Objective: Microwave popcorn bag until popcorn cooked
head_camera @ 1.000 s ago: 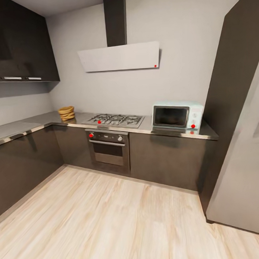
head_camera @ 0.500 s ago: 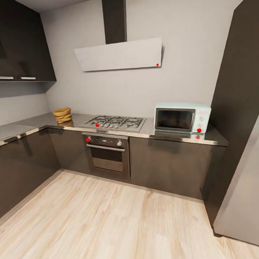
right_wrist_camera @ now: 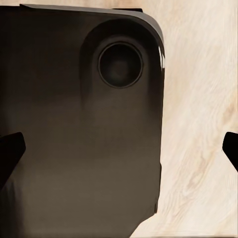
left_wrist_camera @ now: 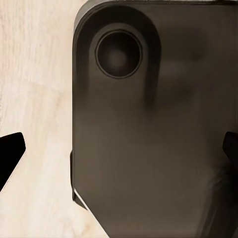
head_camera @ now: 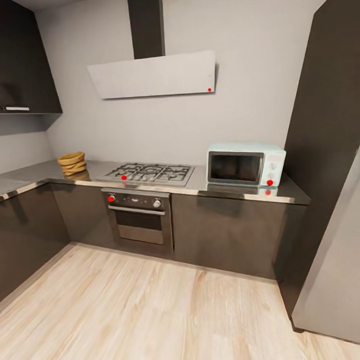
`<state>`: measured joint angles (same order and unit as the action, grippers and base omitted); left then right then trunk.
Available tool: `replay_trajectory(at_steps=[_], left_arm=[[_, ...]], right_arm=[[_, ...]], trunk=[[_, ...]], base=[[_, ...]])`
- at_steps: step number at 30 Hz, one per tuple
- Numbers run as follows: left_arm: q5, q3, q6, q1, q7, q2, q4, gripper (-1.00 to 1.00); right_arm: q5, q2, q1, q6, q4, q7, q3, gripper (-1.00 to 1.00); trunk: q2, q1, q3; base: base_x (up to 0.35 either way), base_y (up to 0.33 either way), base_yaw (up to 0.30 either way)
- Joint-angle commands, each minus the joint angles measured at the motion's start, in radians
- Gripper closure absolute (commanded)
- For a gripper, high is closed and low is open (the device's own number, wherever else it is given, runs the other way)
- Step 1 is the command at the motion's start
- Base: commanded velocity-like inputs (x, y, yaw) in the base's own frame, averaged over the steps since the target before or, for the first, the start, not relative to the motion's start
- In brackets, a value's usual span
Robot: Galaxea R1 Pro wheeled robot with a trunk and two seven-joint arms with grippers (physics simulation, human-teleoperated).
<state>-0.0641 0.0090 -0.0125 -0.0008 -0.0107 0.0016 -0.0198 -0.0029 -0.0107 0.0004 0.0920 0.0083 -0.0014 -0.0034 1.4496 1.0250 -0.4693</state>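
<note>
Both tools point down over the robot's dark base [left_wrist_camera: 148, 148] and the wood floor [right_wrist_camera: 198, 124]; left tool [left_wrist_camera: 119, 148] and right tool [right_wrist_camera: 119, 148] have fingertips set wide apart. The microwave [head_camera: 246, 165], door closed, sits on the surface [head_camera: 201, 187] right of the hob [head_camera: 147, 174].

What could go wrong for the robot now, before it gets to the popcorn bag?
1. The popcorn bag sits at the far left of the countertop, the microwave at the far right, so carrying it past the gas hob could mean a drop.
2. The microwave door looks shut; it must be opened first.
3. The tall grey fridge stands close by, so the robot might bump it.
</note>
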Motion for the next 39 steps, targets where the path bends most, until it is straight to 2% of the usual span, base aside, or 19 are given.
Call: replay_trajectory(at_steps=[1, 39], left_arm=[[-0.007, 0.0, -0.001, 0.0, -0.001, 0.0, 0.0, -1.0], [-0.008, -0.001, 0.0, 0.0, 0.0, 0.0, 0.0, -1.0]], right_arm=[[0.0, 0.0, 0.0, 0.004, 0.001, 0.0, -0.001, -1.0], [-0.002, 0.0, -0.001, 0.003, 0.001, 0.0, -0.001, -1.0]], trunk=[[0.0, 0.0, -0.001], [0.0, 0.0, -0.001]], base=[[0.002, 0.0, -0.243], [0.0, 0.0, -0.244]])
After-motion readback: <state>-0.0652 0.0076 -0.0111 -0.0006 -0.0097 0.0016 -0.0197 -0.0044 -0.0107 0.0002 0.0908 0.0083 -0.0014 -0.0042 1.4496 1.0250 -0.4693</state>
